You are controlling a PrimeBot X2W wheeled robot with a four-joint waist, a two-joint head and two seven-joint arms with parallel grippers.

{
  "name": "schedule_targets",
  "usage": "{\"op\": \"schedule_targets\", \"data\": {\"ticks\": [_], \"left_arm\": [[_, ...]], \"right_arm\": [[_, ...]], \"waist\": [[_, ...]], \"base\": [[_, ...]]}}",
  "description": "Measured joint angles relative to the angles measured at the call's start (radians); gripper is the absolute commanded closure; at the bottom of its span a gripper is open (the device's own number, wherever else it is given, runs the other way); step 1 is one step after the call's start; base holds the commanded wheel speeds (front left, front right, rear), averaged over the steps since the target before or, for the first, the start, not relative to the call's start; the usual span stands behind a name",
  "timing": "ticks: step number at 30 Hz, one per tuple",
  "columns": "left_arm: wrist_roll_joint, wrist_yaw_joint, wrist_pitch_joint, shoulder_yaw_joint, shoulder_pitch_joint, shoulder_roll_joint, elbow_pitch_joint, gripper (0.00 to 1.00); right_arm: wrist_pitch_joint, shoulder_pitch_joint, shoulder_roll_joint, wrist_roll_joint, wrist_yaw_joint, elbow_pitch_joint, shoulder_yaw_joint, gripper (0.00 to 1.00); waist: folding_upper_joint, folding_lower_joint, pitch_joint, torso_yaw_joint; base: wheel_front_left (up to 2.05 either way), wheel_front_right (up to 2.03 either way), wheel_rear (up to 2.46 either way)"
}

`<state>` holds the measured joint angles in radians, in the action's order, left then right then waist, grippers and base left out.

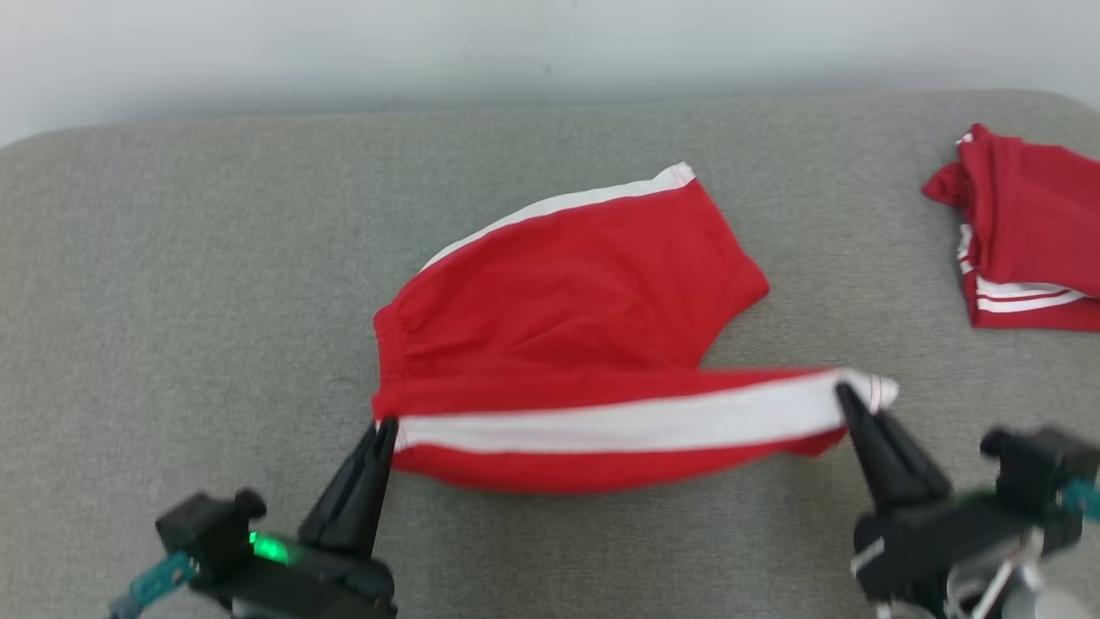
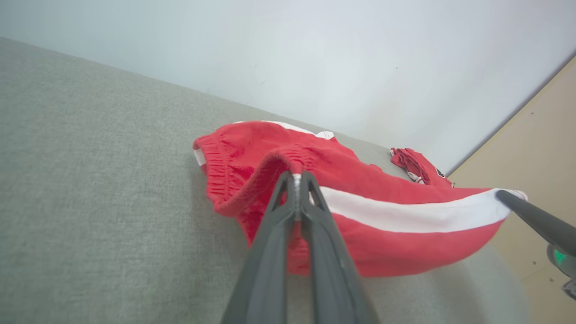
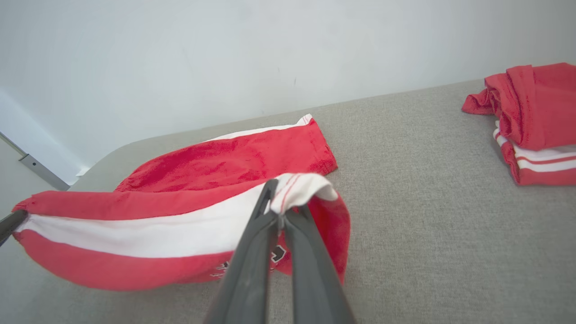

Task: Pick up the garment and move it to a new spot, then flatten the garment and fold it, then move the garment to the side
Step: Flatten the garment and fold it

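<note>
Head view: the red shorts [image 1: 567,301] are about mid-way across the grey surface [image 1: 172,301]. The near leg is lifted between my left gripper [image 1: 384,427] and right gripper [image 1: 846,397].

Left wrist view: fingers pinched tight on the waistband [image 2: 294,157].

Right wrist view: fingers clamped on the striped hem [image 3: 300,186].

I'd hold that edge taut and level, then lay it evenly over the far leg.

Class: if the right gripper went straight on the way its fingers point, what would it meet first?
The red shorts with white side stripes: the right gripper is shut on their striped hem, so it would push that cloth on, probably toward the flat far leg; depth is unclear.
</note>
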<state>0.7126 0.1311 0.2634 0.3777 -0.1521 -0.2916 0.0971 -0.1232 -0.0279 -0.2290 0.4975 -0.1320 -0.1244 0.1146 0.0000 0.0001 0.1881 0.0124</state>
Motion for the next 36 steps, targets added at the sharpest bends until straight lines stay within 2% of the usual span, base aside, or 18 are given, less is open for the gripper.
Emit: {"op": "schedule_targets", "data": {"ticks": [6, 11, 13, 14, 19, 29, 30, 31, 32, 33, 36], "left_arm": [[0.010, 0.000, 0.000, 0.033, -0.122, 0.011, 0.040, 1.00], [0.034, 0.000, 0.001, 0.067, -0.258, 0.024, 0.111, 1.00], [0.042, 0.000, 0.000, 0.075, -0.311, 0.026, 0.140, 1.00], [0.059, 0.000, 0.000, 0.083, -0.365, 0.027, 0.167, 1.00], [0.088, 0.000, 0.001, 0.113, -0.485, 0.030, 0.235, 1.00], [0.102, 0.000, 0.000, 0.160, -0.604, 0.050, 0.359, 1.00], [0.103, 0.000, 0.001, 0.163, -0.607, 0.052, 0.363, 1.00], [0.103, 0.000, 0.001, 0.163, -0.608, 0.053, 0.369, 0.63], [0.100, 0.000, 0.001, 0.164, -0.609, 0.052, 0.374, 0.34], [0.094, 0.000, 0.001, 0.161, -0.609, 0.051, 0.378, 0.00], [0.073, 0.000, 0.001, 0.142, -0.604, 0.050, 0.377, 0.00]], "right_arm": [[-0.013, -0.187, -0.034, -0.011, 0.000, 0.089, 0.012, 1.00], [-0.027, -0.394, -0.058, -0.019, 0.000, 0.218, 0.029, 1.00], [-0.028, -0.480, -0.061, -0.019, 0.000, 0.285, 0.032, 1.00], [-0.027, -0.566, -0.059, -0.023, 0.000, 0.365, 0.026, 1.00], [-0.016, -0.762, -0.040, -0.045, 0.000, 0.566, 0.032, 1.00], [0.082, -0.995, 0.002, -0.125, 0.000, 0.904, 0.093, 1.00], [0.092, -1.002, 0.004, -0.133, 0.000, 0.927, 0.103, 0.70], [0.104, -1.009, 0.007, -0.139, 0.000, 0.947, 0.114, 0.02], [0.117, -1.017, 0.013, -0.139, 0.000, 0.965, 0.123, 0.00], [0.129, -1.022, 0.020, -0.137, 0.000, 0.980, 0.128, 0.00], [0.166, -1.028, 0.016, -0.123, 0.000, 1.016, 0.144, 0.00]], "waist": [[0.0001, 0.0001, 0.032, 0.028], [0.0000, 0.0001, 0.075, 0.057], [0.0001, 0.0002, 0.096, 0.067], [0.0001, 0.0002, 0.119, 0.076], [0.0001, 0.0002, 0.177, 0.100], [0.0002, 0.0004, 0.276, 0.138], [0.0002, 0.0003, 0.281, 0.141], [0.0002, 0.0002, 0.284, 0.144], [0.0002, 0.0002, 0.286, 0.145], [0.0002, 0.0002, 0.285, 0.145], [0.0002, 0.0001, 0.273, 0.142]], "base": [[0.00, 0.00, 0.00], [0.00, 0.00, 0.00], [0.00, 0.00, 0.00], [0.00, 0.00, 0.00], [0.00, 0.00, 0.00], [0.00, 0.00, 0.00], [0.00, 0.00, 0.00], [0.00, 0.00, 0.00], [0.00, 0.00, 0.00], [0.00, 0.00, 0.00], [0.00, 0.00, 0.00]]}}
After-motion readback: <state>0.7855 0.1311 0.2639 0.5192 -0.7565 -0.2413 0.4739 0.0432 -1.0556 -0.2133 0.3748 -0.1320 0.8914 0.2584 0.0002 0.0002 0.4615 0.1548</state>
